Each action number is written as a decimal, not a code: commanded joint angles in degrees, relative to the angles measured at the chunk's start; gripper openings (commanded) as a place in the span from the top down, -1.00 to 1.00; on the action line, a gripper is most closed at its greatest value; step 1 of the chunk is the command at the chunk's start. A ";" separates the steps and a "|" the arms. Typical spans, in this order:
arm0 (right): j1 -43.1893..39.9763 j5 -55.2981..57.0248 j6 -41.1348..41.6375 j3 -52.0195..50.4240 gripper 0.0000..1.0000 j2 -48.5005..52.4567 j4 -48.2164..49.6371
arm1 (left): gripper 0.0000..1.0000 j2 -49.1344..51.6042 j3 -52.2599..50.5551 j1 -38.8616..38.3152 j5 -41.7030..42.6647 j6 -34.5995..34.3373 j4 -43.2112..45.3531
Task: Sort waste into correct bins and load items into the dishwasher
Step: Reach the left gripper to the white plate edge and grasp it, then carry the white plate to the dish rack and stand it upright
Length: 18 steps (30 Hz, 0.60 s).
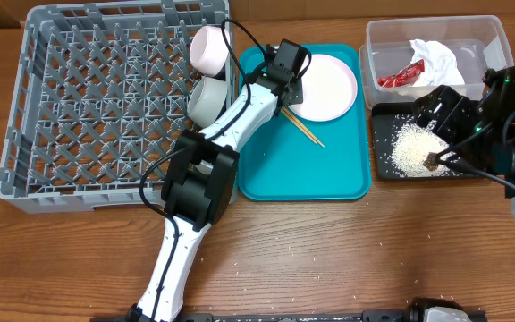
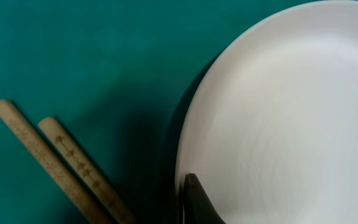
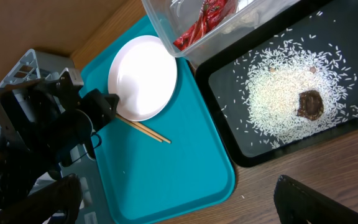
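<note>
The pale pink plate (image 1: 329, 85) lies on the teal tray (image 1: 307, 174), with two wooden chopsticks (image 1: 303, 129) beside it. My left gripper (image 1: 289, 87) is at the plate's left rim, and in the left wrist view one finger (image 2: 196, 200) lies over the rim of the plate (image 2: 284, 106), pinching it. The pink bowl (image 1: 210, 49) and the whitish-grey bowl (image 1: 206, 98) stand in the grey dish rack (image 1: 105, 107). The napkin (image 1: 436, 58) and red wrapper (image 1: 401, 77) lie in the clear tub (image 1: 490, 36). The rice (image 1: 414, 148) and the brown lump (image 1: 433, 162) lie in the black tray (image 1: 384, 170). My right gripper (image 3: 179, 205) is open and empty above the black tray. The white cup is out of view.
The left arm reaches from the table's front edge across the rack's right side to the teal tray. A few rice grains lie scattered on the wooden table (image 1: 329, 250) in front. The chopsticks also show in the left wrist view (image 2: 61, 168) and the right wrist view (image 3: 145, 130).
</note>
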 commanded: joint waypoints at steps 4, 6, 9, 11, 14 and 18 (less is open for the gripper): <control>-0.15 0.22 -0.02 0.39 -1.00 -0.20 0.31 | 0.92 -3.23 0.98 0.66 -3.54 6.56 -5.03; -0.15 0.22 -0.02 0.39 -1.00 -0.20 0.31 | 0.92 -6.12 0.98 0.68 -4.83 9.79 -5.38; -0.15 0.22 0.00 0.39 -1.00 -0.20 0.31 | 0.92 -11.02 0.98 0.70 -8.63 13.79 -6.58; -0.15 0.22 0.00 0.39 -1.00 -0.20 0.31 | 0.92 -15.72 0.98 0.70 -14.73 15.93 -8.33; -0.15 0.22 0.00 0.39 -1.00 -0.20 0.31 | 0.92 -20.17 0.98 0.70 -20.15 20.28 -9.70; -0.15 0.22 0.00 0.39 -1.00 -0.20 0.31 | 0.91 -24.83 0.98 0.76 -27.43 26.36 -10.40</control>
